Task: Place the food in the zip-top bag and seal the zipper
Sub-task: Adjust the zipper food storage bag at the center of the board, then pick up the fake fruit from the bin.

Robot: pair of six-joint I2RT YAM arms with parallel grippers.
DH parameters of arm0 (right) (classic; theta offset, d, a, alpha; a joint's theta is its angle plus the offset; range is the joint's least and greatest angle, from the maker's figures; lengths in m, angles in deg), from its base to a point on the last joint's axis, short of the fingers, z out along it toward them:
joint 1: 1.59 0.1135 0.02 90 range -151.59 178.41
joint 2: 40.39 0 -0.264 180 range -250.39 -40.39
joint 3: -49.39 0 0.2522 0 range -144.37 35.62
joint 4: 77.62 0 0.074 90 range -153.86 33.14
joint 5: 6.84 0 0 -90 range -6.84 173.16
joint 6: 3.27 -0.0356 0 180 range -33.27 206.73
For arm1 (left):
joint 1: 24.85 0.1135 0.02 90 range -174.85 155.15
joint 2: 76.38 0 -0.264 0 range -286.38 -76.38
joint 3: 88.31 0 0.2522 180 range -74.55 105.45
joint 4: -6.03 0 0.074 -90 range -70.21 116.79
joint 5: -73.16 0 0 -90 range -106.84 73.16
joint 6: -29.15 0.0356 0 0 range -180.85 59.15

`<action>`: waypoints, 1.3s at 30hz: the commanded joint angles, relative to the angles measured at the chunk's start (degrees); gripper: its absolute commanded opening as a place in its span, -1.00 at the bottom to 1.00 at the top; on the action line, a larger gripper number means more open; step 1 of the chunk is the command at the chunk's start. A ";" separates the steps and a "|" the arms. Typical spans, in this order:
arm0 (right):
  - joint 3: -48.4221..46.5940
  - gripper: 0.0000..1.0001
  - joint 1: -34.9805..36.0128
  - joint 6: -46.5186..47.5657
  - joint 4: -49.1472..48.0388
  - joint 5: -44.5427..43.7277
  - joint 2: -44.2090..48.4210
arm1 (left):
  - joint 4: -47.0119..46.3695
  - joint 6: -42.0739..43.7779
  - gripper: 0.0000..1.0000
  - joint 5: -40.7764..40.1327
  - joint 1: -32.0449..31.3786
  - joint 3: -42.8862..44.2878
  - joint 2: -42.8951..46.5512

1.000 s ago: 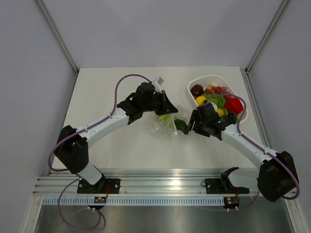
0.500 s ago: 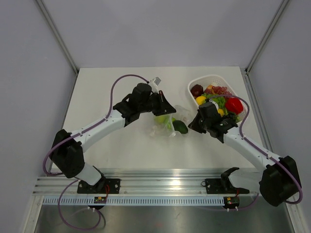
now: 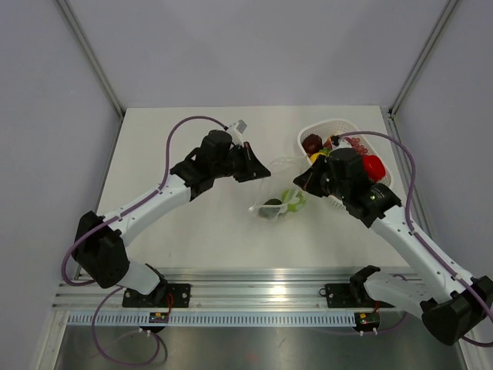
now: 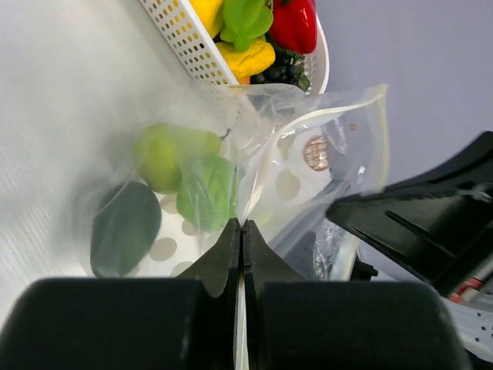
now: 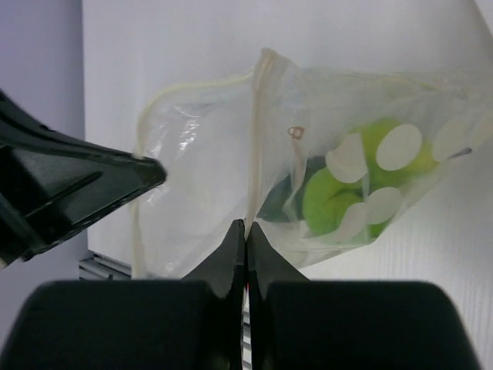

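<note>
The clear zip-top bag (image 3: 279, 202) hangs stretched between my two grippers above the table. Inside it lie a light green piece (image 4: 160, 153), a leafy green one (image 4: 206, 194) and a dark green one (image 4: 125, 228), all food. My left gripper (image 3: 260, 174) is shut on one edge of the bag's mouth (image 4: 243, 223). My right gripper (image 3: 299, 182) is shut on the opposite edge (image 5: 246, 224). The zipper (image 5: 255, 139) runs up from the right jaws as a pale strip, and the mouth gapes between the grippers. More food, red (image 3: 375, 165) and dark purple (image 3: 311, 144), stays in the basket.
The white lattice basket (image 3: 332, 126) stands at the back right, just behind my right arm, with yellow, green and red pieces (image 4: 254, 27) in it. Grey walls close in the table on three sides. A metal rail (image 3: 254, 294) runs along the near edge.
My right gripper has shut on the bag's edge. My right arm has raised its side of the bag, and the green pieces now hang inside it nearer the front.
</note>
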State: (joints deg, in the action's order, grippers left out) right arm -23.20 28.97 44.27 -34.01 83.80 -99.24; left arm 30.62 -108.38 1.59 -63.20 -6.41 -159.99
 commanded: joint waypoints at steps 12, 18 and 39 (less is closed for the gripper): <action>-5.67 -1.00 0.37 6.24 4.25 -9.51 -5.74 | 8.33 6.66 -1.00 -7.09 0.03 2.17 8.11; -10.42 -0.96 -0.59 9.93 4.52 -12.33 -15.84 | 8.77 6.92 -1.00 -8.42 0.03 2.52 8.64; -5.16 0.58 -22.47 9.77 3.73 -7.42 -7.06 | 8.68 7.10 -1.00 -10.00 2.05 5.69 4.60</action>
State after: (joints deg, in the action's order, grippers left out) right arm -30.37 10.05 55.11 -27.13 72.53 -104.29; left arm 41.70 -101.80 -8.31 -61.67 -3.28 -155.25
